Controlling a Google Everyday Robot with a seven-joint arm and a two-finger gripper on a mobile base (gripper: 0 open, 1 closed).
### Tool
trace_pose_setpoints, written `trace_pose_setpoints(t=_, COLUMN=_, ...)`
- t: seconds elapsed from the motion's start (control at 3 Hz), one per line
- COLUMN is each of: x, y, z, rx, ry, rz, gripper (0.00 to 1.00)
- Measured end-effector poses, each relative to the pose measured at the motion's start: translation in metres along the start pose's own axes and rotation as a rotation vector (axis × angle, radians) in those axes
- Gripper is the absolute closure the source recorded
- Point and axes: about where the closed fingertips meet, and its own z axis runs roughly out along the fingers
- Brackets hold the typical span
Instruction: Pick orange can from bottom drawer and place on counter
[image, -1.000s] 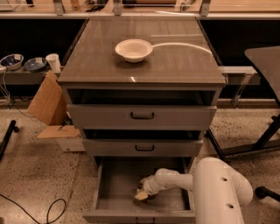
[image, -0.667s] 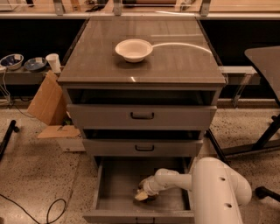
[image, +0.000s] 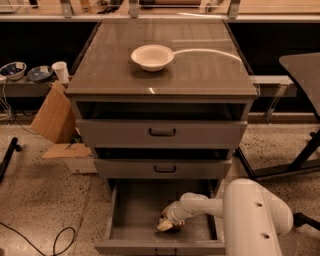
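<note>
The bottom drawer (image: 125, 220) is pulled open below the two upper grey drawers. My white arm reaches into it from the lower right. My gripper (image: 167, 223) is low inside the drawer, near its middle, at a small golden-orange can (image: 165, 226) lying on the drawer floor. The can is mostly hidden by the gripper. The counter (image: 110, 70) is the glossy grey-brown cabinet top above.
A white bowl (image: 152, 56) sits on the counter with a thin white cable (image: 210, 51) running right from it. Cardboard pieces (image: 54, 120) lean left of the cabinet. A dark table leg (image: 305, 155) stands to the right. A black cable (image: 60, 240) lies on the floor.
</note>
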Motion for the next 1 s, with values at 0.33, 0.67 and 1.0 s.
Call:
trace_pose_setpoints(t=0.33, x=0.002, y=-0.007, z=-0.057, rx=0.069, ry=-0.010, rz=0.006, gripper=1.00)
trace_pose_setpoints(t=0.67, x=-0.004, y=-0.007, z=-0.119, rx=0.141, ry=-0.014, rz=-0.005, gripper=1.00)
trace_pose_setpoints(t=1.0, x=-0.016, y=0.005, z=-0.182, rx=0.197, ry=-0.022, rz=-0.010, gripper=1.00)
